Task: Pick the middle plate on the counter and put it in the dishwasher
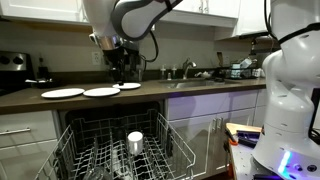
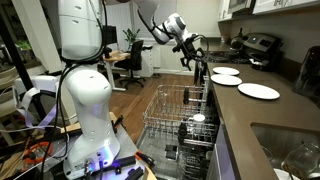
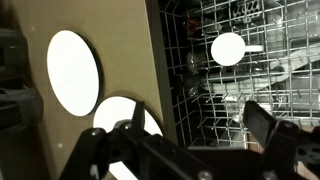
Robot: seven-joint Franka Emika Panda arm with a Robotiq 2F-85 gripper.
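The middle plate (image 1: 101, 91) (image 2: 226, 80) lies flat on the counter (image 1: 30, 99) (image 2: 290, 115) (image 3: 125, 50). It is the centre one of a row of three white plates and nothing is touching it. On one side is the plate nearest the sink (image 1: 128, 86) (image 2: 259, 91), on the other the plate farthest from the sink (image 1: 62, 93) (image 2: 226, 71). All three are flat and there are gaps between them.

My wrist view shows only two white plates on the brown top. I cannot tell which of them is the middle one, and my own fingers partly cover the lower one.

My gripper (image 1: 122, 72) (image 2: 197, 68) (image 3: 190, 140) hangs just off the counter's front edge near the row, over its sink-side half in an exterior view, and is clear of every plate. My jaws are spread wide with nothing between them. In the wrist view one dark finger (image 3: 110, 148) sits over the counter and the other over the rack.

Below the counter edge the dishwasher (image 1: 170, 140) (image 2: 165, 115) (image 3: 270, 60) is open, its grey wire rack pulled out. A white round item (image 1: 135, 138) (image 2: 198, 119) (image 3: 228, 47) stands in the rack; I cannot tell what it is.

The sink (image 1: 200, 80) (image 2: 290, 150) is set into the counter further along. White cabinet fronts (image 1: 25, 135) flank the dishwasher.
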